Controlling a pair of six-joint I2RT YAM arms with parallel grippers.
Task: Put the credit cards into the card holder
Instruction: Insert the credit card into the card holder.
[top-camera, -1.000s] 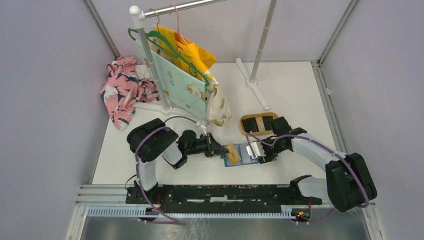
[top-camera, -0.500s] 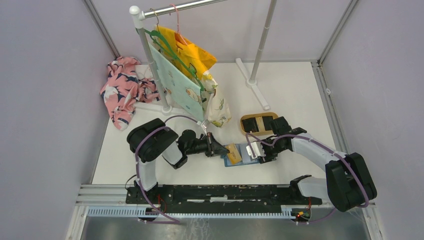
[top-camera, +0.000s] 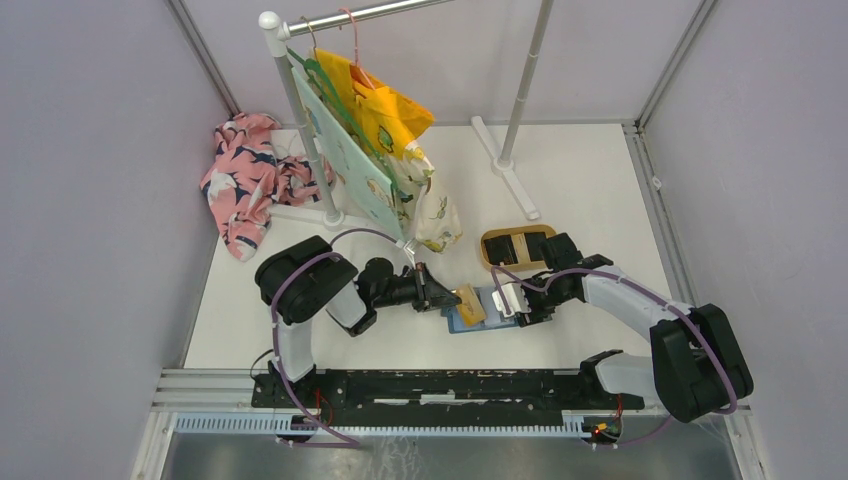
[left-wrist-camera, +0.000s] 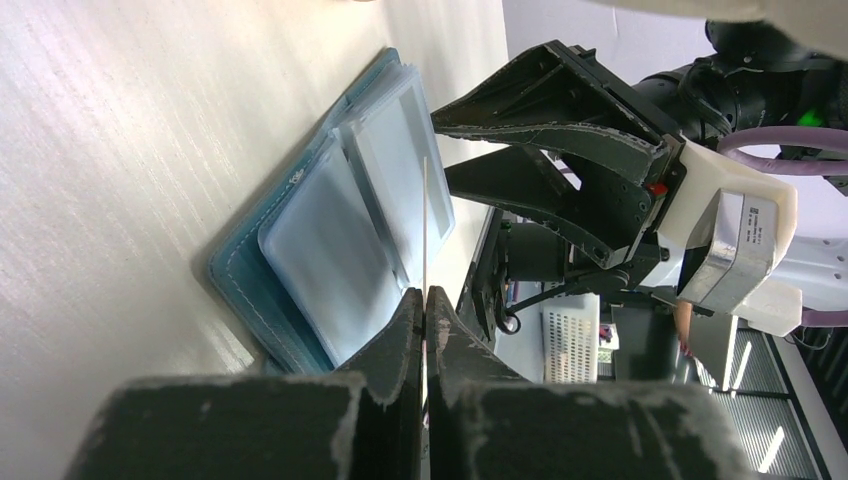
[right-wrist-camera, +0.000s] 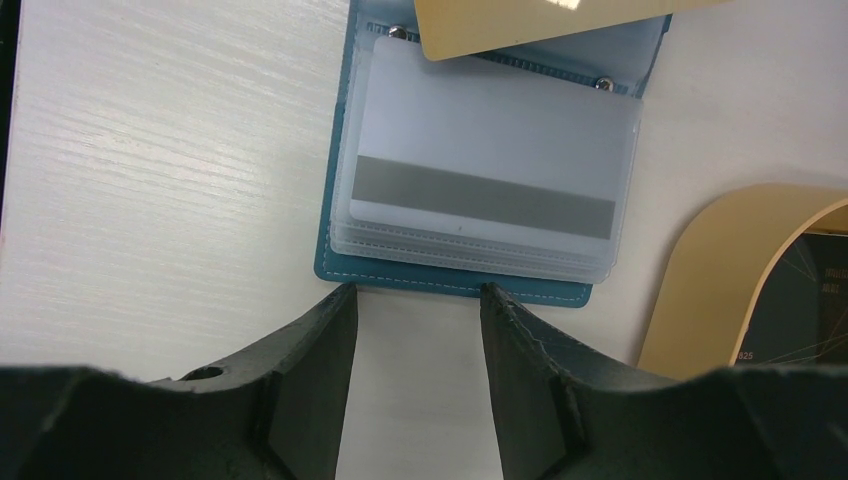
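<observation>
Top external view: the left gripper (top-camera: 447, 298) reaches rightward from its arm and the right gripper (top-camera: 511, 300) reaches leftward, and they meet over the teal card holder (top-camera: 482, 312), which lies open on the white table (top-camera: 590, 200) near the front edge. The left jaws are pressed together on a gold card (top-camera: 468, 305), pinching it by its left end. The left wrist view shows that card edge-on, standing above the holder's clear sleeves; whether its far edge touches a sleeve I cannot tell. The right jaws are spread and hold nothing; in the right wrist view their fingertips (right-wrist-camera: 335, 300) sit right at the holder's near edge, either side of its middle, though I cannot tell if they press on it. The top sleeve there shows a pale card with a grey stripe. Just beyond the holder stands a tan tray (right-wrist-camera: 690, 290) with dark cards (top-camera: 502, 250) lying in it. Farther back on the left are a clothes rack (top-camera: 300, 110) with a yellow garment (top-camera: 385, 100) on a hanger and a crumpled floral cloth (top-camera: 245, 175) by the wall.
</observation>
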